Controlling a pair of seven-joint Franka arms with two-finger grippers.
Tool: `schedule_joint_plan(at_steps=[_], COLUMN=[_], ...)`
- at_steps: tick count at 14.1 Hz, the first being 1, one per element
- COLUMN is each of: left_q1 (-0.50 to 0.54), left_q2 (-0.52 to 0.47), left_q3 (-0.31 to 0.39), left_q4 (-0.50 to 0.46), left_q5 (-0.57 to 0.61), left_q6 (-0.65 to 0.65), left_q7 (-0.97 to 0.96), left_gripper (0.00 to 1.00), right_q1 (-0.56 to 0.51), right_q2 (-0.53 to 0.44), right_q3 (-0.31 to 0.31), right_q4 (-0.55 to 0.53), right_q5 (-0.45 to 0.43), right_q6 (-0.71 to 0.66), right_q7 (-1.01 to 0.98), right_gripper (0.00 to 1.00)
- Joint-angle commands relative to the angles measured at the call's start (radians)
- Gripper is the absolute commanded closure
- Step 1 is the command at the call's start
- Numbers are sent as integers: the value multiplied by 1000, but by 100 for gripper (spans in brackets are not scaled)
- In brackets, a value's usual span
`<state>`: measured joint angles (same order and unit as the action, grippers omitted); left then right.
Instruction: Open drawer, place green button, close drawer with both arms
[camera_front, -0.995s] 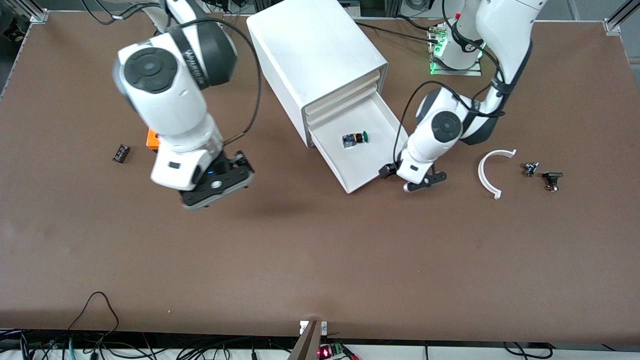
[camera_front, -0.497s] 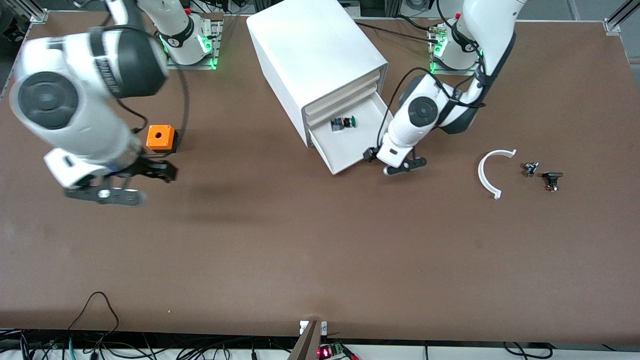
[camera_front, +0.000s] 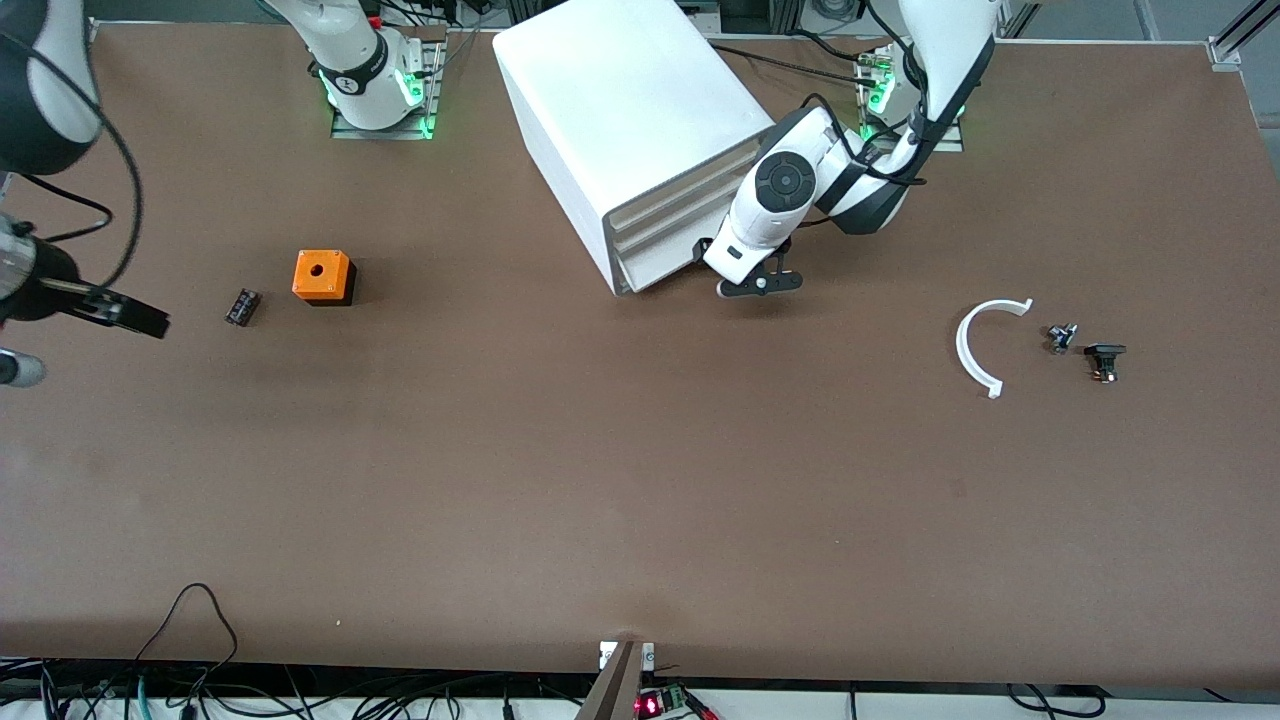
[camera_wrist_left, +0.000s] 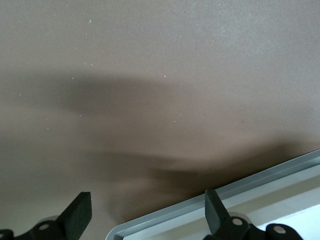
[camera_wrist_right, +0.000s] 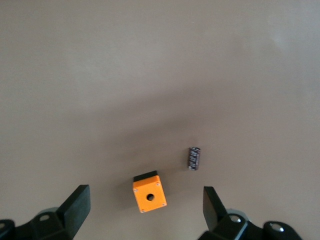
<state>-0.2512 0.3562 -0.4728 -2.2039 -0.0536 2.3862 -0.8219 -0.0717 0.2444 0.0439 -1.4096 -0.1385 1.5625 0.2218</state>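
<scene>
The white cabinet (camera_front: 630, 100) stands at the table's back middle. Its bottommost drawer (camera_front: 660, 268) is pushed nearly all the way in, but still sticks out a little. The button is hidden inside. My left gripper (camera_front: 737, 274) is open and empty, low against the drawer front at the corner toward the left arm's end. In the left wrist view its fingers (camera_wrist_left: 214, 212) straddle the drawer's grey-white edge (camera_wrist_left: 240, 192). My right gripper (camera_front: 70, 340) is open and empty, up over the right arm's end of the table. The right wrist view (camera_wrist_right: 145, 215) shows an orange cube and a small black part on the table below it.
An orange cube with a hole (camera_front: 323, 276) and a small black part (camera_front: 242, 306) lie toward the right arm's end; both show in the right wrist view (camera_wrist_right: 148, 192) (camera_wrist_right: 194, 158). A white curved piece (camera_front: 975, 345) and two small dark parts (camera_front: 1104, 360) lie toward the left arm's end.
My left gripper has pushed the drawer nearly all the way into the cabinet, and the button went out of sight with it. My right arm has swung away toward its end of the table.
</scene>
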Motion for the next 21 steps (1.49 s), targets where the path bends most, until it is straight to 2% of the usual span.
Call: schedule_joint_plan(at_steps=[1,3,4,6,8,10,11,12,15,17,21], left_q1=[0,1,4,39,136,197,207,207,224,227,227], left_q2=[-42,-52,-68,-103,-154,-190,-216,-233,-278,-307,-413], left_q3=[-52,-72,-72,-64,-52,6,63,112,199,259,400], left_q4=[-22,-22,-22,-7,25,99,137,189,437,562,615], left_q5=[-17,-18,-18,-17,-5,-5,-3,-3,-5,-5,-5], left_q6=[-30,-51,-53,-80,-91,-96,-129,-197,-540,-723,-875], left_q7=[12,12,12,7,12,9,13,32,290,418,622], left_gripper=[0,0,0,0,0,0,0,0,0,0,0], right_q1=[-2,7,21,67,75,75,75,75,75,75,76], right_q2=[-100,-167,-180,-183,-188,-188,-194,-206,-273,-309,-318], right_q3=[-67,-134,-159,-186,-188,-182,-182,-182,-177,-179,-177], right_q4=[-158,-273,-293,-292,-295,-295,-296,-311,-399,-449,-459], right_q5=[57,103,124,125,122,114,112,112,114,115,114], right_q6=[77,166,172,166,163,162,157,157,169,183,212], right_q7=[-109,-240,-265,-263,-262,-260,-262,-262,-249,-248,-249], right_gripper=[0,0,0,0,0,0,0,0,0,0,0])
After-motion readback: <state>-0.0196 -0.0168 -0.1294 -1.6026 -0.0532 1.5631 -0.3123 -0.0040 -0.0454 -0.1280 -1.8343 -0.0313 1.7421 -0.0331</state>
